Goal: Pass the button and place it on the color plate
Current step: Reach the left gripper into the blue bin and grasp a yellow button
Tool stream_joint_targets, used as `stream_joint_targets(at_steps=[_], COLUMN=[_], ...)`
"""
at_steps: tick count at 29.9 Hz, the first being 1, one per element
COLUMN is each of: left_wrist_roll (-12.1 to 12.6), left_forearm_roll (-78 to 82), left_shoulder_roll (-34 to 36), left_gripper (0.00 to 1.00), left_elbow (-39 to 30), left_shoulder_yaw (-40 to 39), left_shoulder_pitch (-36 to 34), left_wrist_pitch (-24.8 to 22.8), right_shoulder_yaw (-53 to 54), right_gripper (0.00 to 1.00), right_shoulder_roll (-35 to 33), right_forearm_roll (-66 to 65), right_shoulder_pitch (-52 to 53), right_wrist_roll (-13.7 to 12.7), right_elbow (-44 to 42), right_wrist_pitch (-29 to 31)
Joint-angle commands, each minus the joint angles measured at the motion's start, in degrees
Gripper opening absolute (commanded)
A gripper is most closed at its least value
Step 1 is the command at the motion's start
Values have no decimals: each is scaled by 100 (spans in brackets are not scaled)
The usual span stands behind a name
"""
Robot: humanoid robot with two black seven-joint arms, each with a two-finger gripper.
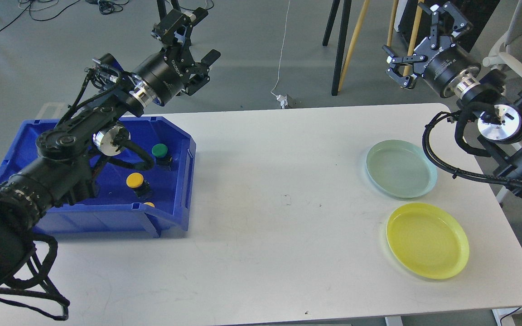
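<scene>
A green button (159,151) and a yellow button (134,180) sit in the blue bin (184,190) at the table's left; a second yellow button (149,204) peeks over the bin's front wall. At the right lie a pale green plate (400,169) and, nearer me, a yellow plate (427,240), both bare. My left gripper (195,38) is raised above and behind the bin, open and holding nothing. My right gripper (424,40) hangs high beyond the table's far right corner, open, with nothing between its fingers.
The white table (279,203) stretches between bin and plates. My left arm (84,136) covers part of the bin's inside. Behind the table stand stand legs (338,45), floor cables and a white chair (519,54).
</scene>
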Motion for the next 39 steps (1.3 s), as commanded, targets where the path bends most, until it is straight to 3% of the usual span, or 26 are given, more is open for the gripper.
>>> stream_joint_targets(at_steps=[1, 6, 10, 12, 16, 20, 23, 26, 30, 35, 39], left_wrist_roll=[0, 0, 0, 0, 0, 0, 0, 0, 0, 0, 0], left_forearm_roll=[-24, -94, -427, -594, -613, 193, 809, 1791, 3829, 5617, 5900], left_shoulder_roll=[92, 461, 313, 321, 619, 1548, 2375, 2947, 3370, 3353, 2783], left_gripper=[100, 100, 100, 100, 100, 99, 99, 99, 99, 99, 99], left_elbow=[18, 114, 177, -330, -2007, -3407, -3717, -3708, -3621, -3174, -2296], left_shoulder_yaw=[-24, -68, -269, -541, -1113, -913, 139, 1712, 3321, 4519, 5073], left_shoulder_pitch=[0, -62, -79, -9, 342, 326, -94, -868, -1467, -1600, -1451], left_wrist_pitch=[2, 2, 2, 2, 2, 181, 587, 771, 1561, 1774, 1800], right_shoulder_yaw=[1, 18, 71, 97, 194, 150, 167, 176, 176, 168, 168], right_gripper=[99, 99, 99, 99, 99, 99, 99, 99, 99, 99, 99], right_shoulder_roll=[-6, 3, 73, 73, 82, 73, 21, -67, -94, -24, -24], right_forearm_roll=[-1, -1, 7, 16, 16, 16, 25, 25, 25, 25, 25], right_shoulder_pitch=[-15, -41, -41, -32, -76, -94, -208, -270, -366, -437, -463], right_wrist_roll=[-1, -1, -1, -1, 17, 17, 17, 17, 26, 34, 34], right_elbow=[-11, -28, -20, -28, -186, -503, -494, -512, -503, -503, -503], right_wrist_pitch=[0, 0, 0, 0, 0, 0, 0, 0, 0, 0, 0])
